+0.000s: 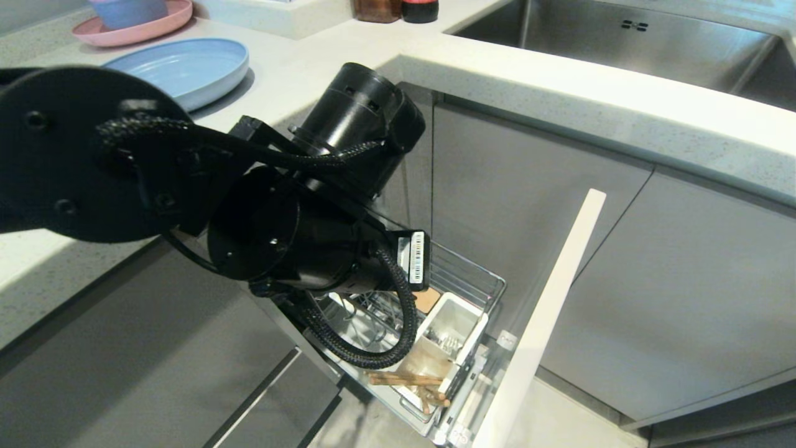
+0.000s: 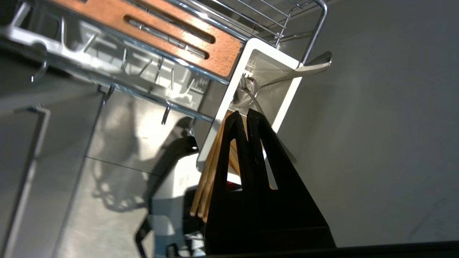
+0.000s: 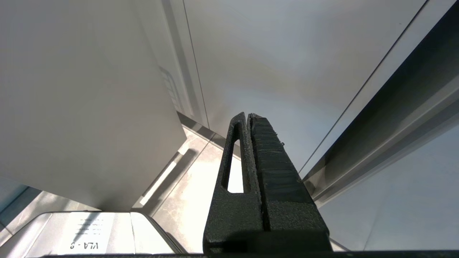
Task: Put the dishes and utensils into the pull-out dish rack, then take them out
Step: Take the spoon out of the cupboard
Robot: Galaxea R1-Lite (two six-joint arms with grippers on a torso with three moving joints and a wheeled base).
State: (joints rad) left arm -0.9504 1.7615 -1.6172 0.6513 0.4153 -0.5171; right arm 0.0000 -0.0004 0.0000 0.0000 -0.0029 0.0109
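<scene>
The pull-out dish rack stands drawn out below the counter, its pale front panel edge-on. My left arm reaches down into it and hides the gripper in the head view. In the left wrist view my left gripper is shut, tips at the rim of a white cup. Light-wood chopsticks lean out of that cup beside the fingers, and silver cutlery sticks out of it. A light-blue plate lies on the counter. My right gripper is shut and parked facing cabinet fronts.
A pink plate carrying a blue bowl sits at the counter's far left. The steel sink is at the back right. Grey cabinet doors flank the rack. A slotted bamboo strip runs along the rack's wires.
</scene>
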